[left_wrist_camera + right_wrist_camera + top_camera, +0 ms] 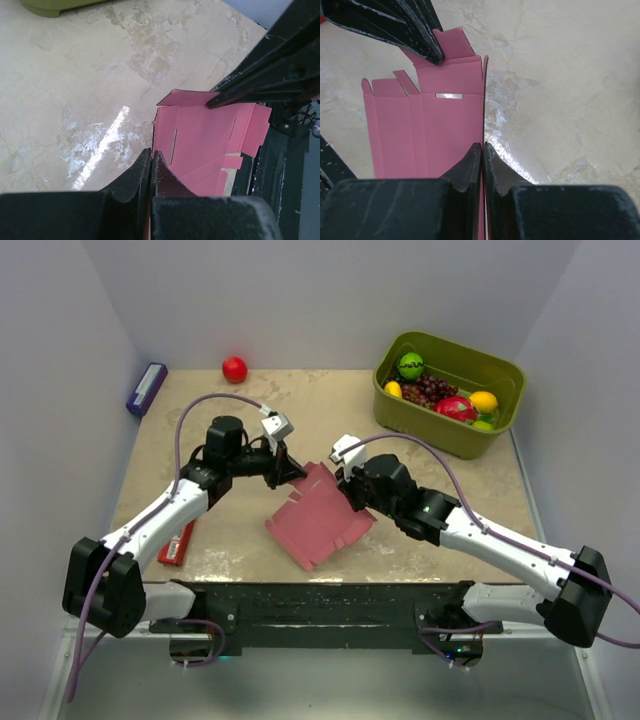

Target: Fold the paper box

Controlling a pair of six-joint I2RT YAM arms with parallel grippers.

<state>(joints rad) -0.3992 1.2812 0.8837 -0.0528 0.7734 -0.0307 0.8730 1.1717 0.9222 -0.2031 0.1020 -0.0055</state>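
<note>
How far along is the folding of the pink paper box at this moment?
Done: the paper box is gripped, the left gripper shut on one edge, the right gripper closing on the sheet nearby. In hand: a first bend, one end flap already angled off the sheet. Left: almost everything; the panels form one open sheet, the tabs are untucked, and no box shape exists yet.

No lettering, number or brand can be read on anything.
</note>
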